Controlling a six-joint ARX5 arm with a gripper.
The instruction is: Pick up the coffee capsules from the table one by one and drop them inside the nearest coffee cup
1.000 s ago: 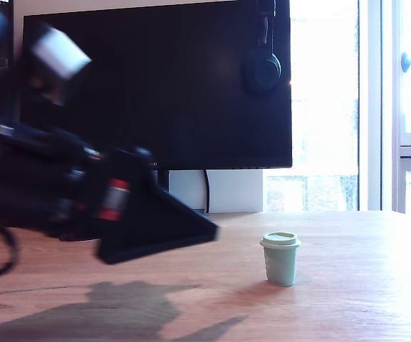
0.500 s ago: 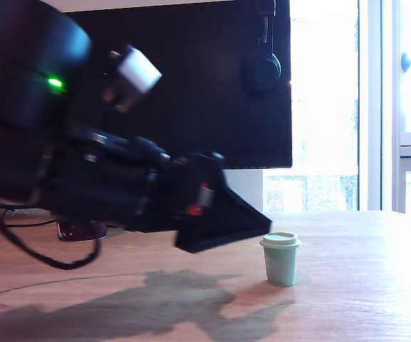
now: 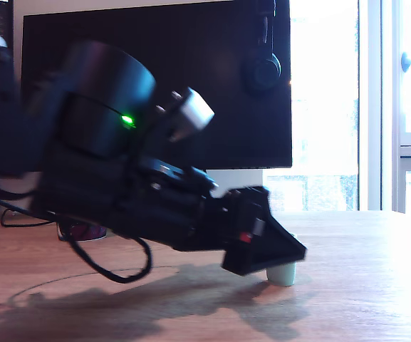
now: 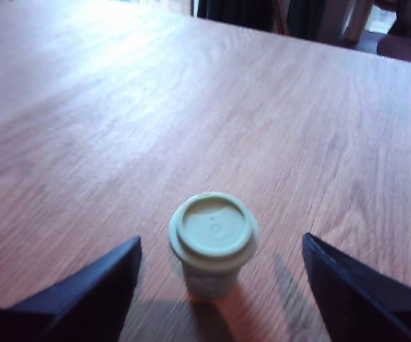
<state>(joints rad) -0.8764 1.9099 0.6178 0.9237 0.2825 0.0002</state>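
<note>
One pale mint-green coffee capsule (image 4: pixel 214 239) stands upright on the wooden table (image 4: pixel 120 107), wide rim upward. My gripper (image 4: pixel 221 241) is open, with a dark finger on each side of the capsule and clear gaps between them. In the exterior view the black gripper (image 3: pixel 283 251) covers most of the capsule (image 3: pixel 283 275), leaving only its lower part showing on the table (image 3: pixel 362 285). The coffee cup (image 3: pixel 84 231) shows only as a dark reddish patch behind the arm, at the exterior view's left.
A large black monitor (image 3: pixel 212 85) stands at the back with headphones (image 3: pixel 262 68) hung on its top edge. A black cable (image 3: pixel 116 272) loops on the desk under the arm. A bright window (image 3: pixel 376 107) fills the exterior view's right.
The arm has swung toward the exterior view's right and lowered, bringing the open gripper from well short of the capsule to around it. The capsule has stayed in place.
</note>
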